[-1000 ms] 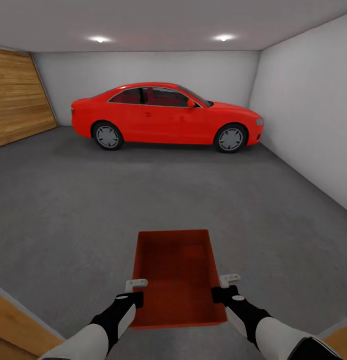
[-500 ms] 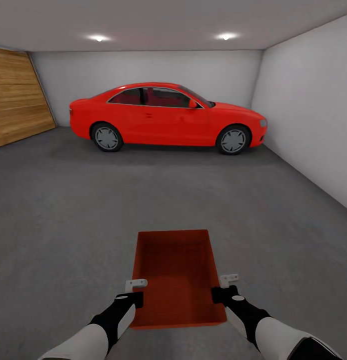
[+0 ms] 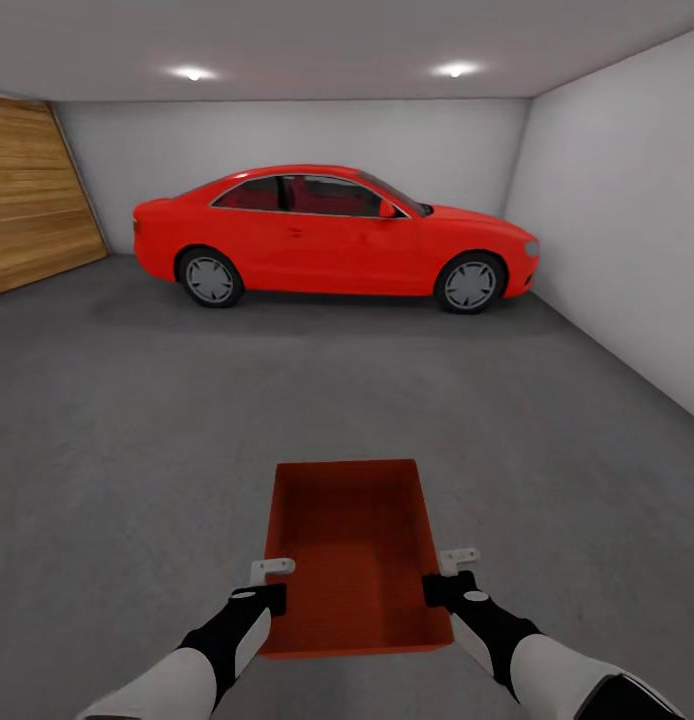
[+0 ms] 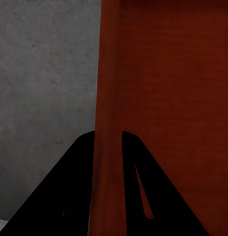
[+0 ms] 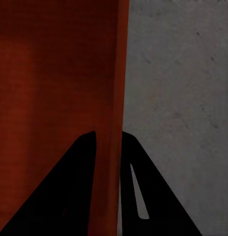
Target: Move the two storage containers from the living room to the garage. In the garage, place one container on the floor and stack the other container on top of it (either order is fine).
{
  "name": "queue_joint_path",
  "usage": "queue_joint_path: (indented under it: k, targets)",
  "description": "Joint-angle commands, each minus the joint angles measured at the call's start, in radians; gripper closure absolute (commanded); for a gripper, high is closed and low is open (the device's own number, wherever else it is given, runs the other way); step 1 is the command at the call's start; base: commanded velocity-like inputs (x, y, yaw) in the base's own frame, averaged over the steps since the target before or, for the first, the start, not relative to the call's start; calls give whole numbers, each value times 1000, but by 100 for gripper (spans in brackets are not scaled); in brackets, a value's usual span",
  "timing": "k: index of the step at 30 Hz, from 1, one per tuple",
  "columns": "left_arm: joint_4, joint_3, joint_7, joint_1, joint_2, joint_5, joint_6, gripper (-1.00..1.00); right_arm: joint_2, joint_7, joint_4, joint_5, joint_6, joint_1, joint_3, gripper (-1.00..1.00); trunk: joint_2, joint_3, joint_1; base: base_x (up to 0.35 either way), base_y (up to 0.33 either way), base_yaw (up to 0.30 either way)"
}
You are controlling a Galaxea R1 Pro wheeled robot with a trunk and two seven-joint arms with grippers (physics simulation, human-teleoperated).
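- Left gripper, lower left of centre in the head view: clamped on the left wall of the storage container; the left wrist view has the orange-red wall pinched between the two dark fingers.
- Right gripper, lower right of centre: likewise clamped, on the opposite wall; the right wrist view shows that wall between its fingers.
- Storage container, lower centre of the head view: one orange-red open-top tray, empty, held level between both arms above the floor. Whether a second tray is nested in it, I cannot tell.
- Task status, judged: carry into the garage looks done for this tray; setting it down is not yet done, nor is any stacking. No container lies on the visible floor.
- Floor, middle band of the frame: dark grey mottled concrete, flat, with ample room ahead for placement.
- Red car, upper centre: parked side-on by the far wall, well apart from the tray.
- Walls: pale grey at the back and right; wood-plank panel at the upper left.
- Ceiling lights, top edge: two, lit.
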Motion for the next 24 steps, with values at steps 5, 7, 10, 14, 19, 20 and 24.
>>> queue_joint_path:
  k: [5, 7, 10, 14, 19, 20, 24]
  targets:
    - [-6, -5, 13, 0, 6, -23, 7, 100, -3, -8, 14, -14, -5, -1, -9, 100, -1, -1, 1, 322, 0, 0]
    - [-6, -5, 13, 0, 6, -23, 7, 100, -3, -8, 14, -14, -5, -1, -8, 100, -1, -1, 1, 322, 0, 0]
    - [-6, -5, 13, 0, 6, -23, 7, 100, -3, -8, 14, -14, -5, -1, -8, 100, -1, -1, 1, 322, 0, 0]
    - [-6, -5, 13, 0, 6, -23, 7, 100, -3, -8, 14, -14, -5, -1, -8, 100, -1, -1, 1, 322, 0, 0]
    - [-6, -5, 13, 0, 6, -23, 7, 100, -3, -8, 14, -14, -5, -1, -9, 100, -1, -1, 1, 322, 0, 0]
    - [-6, -5, 13, 0, 6, -23, 7, 100, -3, -8, 14, -14, -5, -1, -8, 100, -1, -1, 1, 322, 0, 0]
    - [-6, -5, 13, 0, 6, -23, 7, 100, -3, -8, 14, -14, -5, -1, -8, 100, -1, -1, 1, 322, 0, 0]
